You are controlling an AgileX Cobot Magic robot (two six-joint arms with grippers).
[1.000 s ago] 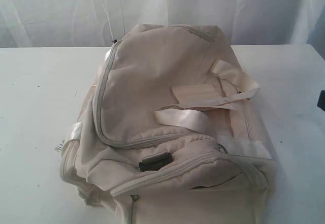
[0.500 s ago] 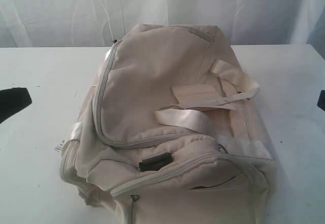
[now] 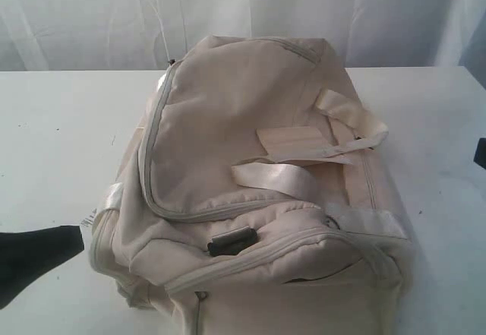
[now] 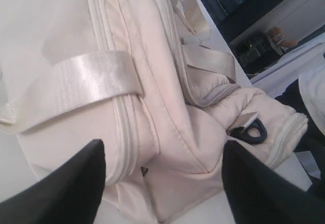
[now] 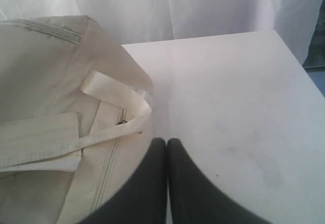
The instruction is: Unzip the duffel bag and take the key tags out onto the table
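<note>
Bag lies across the middle of the bench. Its far end is close to the back edge, under the curtain, and its near end runs out of view at the front edge. The grey zipper curving round the top panel looks shut along all I can see. Two pale straps lie slack on top. The black eyelet sits on the near end, facing up.

Left pincer is low over the front-left part of the bench, its tip just beside the bag's near left corner. From its wrist camera the left pincer is spread wide and holds nothing. Its two dark fingers flank that corner of the bag, and I cannot tell if they touch the fabric. A webbing strap crosses the side seam, and the eyelet is off to one side.

Right pincer has its fingers pressed together on nothing. It hangs over bare bench by the bag's right side, near a strap loop.
</note>
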